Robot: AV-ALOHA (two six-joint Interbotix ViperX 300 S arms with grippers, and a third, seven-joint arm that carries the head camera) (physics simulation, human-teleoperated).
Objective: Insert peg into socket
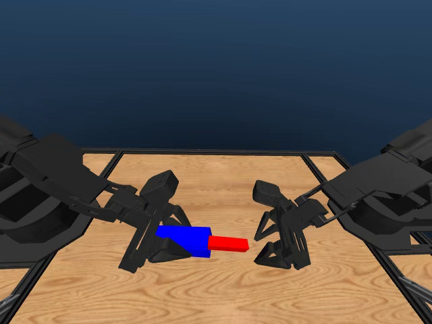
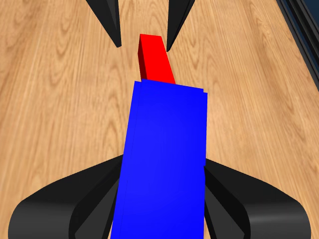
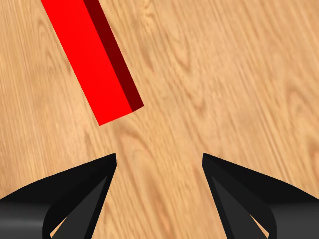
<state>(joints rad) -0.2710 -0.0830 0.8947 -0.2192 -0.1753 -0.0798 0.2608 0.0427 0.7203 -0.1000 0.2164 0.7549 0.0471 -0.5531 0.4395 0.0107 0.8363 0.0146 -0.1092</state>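
My left gripper (image 1: 165,247) is shut on the blue socket (image 1: 183,240), its jaws pressing both long sides of the socket (image 2: 164,159) in the left wrist view. The red peg (image 1: 228,244) sticks out of the socket's right end, pointing toward my right arm; the peg's (image 2: 155,59) other end is hidden behind the block. My right gripper (image 1: 264,248) stands open just right of the peg's free end, not touching it. In the right wrist view the peg (image 3: 92,59) lies beyond the gripper (image 3: 159,159), nothing between its jaws. The right gripper (image 2: 144,27) also shows past the peg's tip.
The wooden table (image 1: 223,297) has a dark raised frame (image 1: 209,152) along its back and sides. Both arms' bulky links reach in from the left (image 1: 47,182) and the right (image 1: 385,196).
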